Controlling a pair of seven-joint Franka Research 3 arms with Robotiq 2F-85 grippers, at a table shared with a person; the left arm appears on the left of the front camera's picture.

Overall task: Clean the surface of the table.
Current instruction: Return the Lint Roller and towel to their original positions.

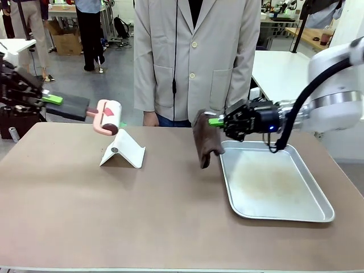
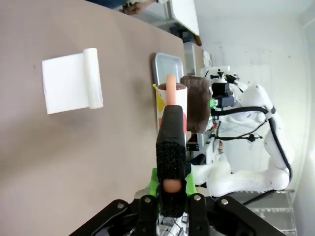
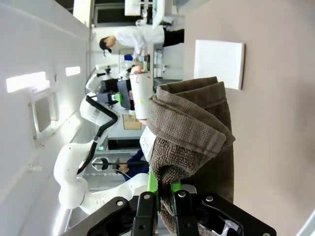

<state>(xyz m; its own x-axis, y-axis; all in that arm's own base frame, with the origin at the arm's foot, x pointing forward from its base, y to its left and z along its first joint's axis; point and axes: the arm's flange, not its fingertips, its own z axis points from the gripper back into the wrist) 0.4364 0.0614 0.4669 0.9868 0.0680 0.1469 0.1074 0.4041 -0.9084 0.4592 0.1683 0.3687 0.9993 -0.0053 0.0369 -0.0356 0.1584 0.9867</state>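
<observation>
Across the front view, the table (image 1: 170,216) lies beneath both raised tools. The right gripper (image 1: 219,121) clamps a brown cloth (image 1: 205,139), hanging beside the tray (image 1: 318,216), likely for wiping. The left gripper (image 1: 48,99) clamps a lint roller (image 1: 108,116) above its white stand (image 1: 122,151).

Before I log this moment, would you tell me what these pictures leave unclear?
- Right gripper, right wrist view: the brown cloth covers its fingers' tips.
- Lint roller, left wrist view: seen end-on behind its black handle, sheet surface hidden.
- Silver tray, left wrist view: mostly hidden behind the roller.
</observation>
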